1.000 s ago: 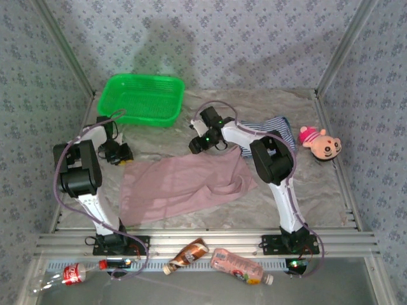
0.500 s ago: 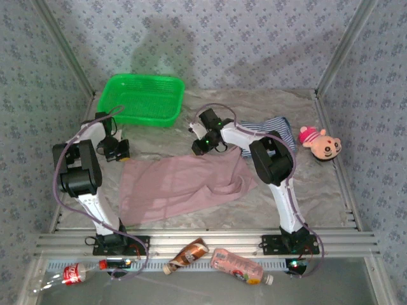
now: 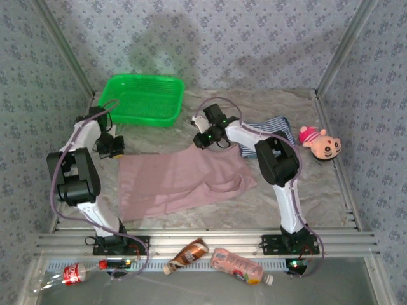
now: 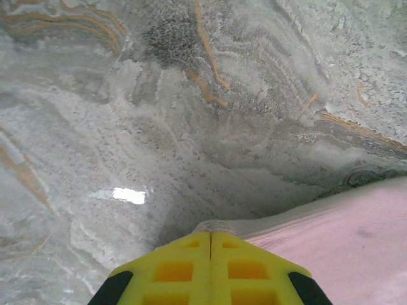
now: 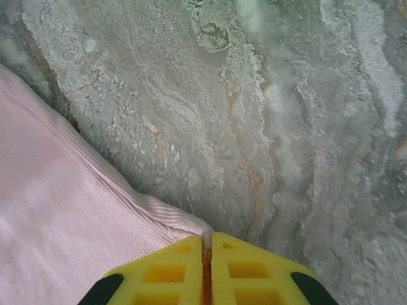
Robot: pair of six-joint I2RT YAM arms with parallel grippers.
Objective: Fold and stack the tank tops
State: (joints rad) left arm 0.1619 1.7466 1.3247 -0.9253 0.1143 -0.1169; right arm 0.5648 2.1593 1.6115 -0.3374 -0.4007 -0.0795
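The dusty pink tank top (image 3: 178,181) lies spread across the middle of the table. My left gripper (image 3: 116,149) is shut on its far left corner, and in the left wrist view the pink fabric (image 4: 331,235) bunches at the yellow fingertips (image 4: 184,267). My right gripper (image 3: 202,141) is shut on the middle of the far edge; the ribbed pink edge (image 5: 76,190) runs into its closed fingertips (image 5: 241,270). A navy-and-white striped tank top (image 3: 270,127) lies crumpled behind the right arm, partly hidden by it.
A green basket (image 3: 141,99) stands at the back left. A pink plush toy (image 3: 321,143) lies at the right edge. Bottles (image 3: 235,265) lie on the rail in front of the arm bases. The marbled tabletop (image 3: 318,190) shows bare at the right.
Both grippers have closed on the pink top's far edge and lifted it.
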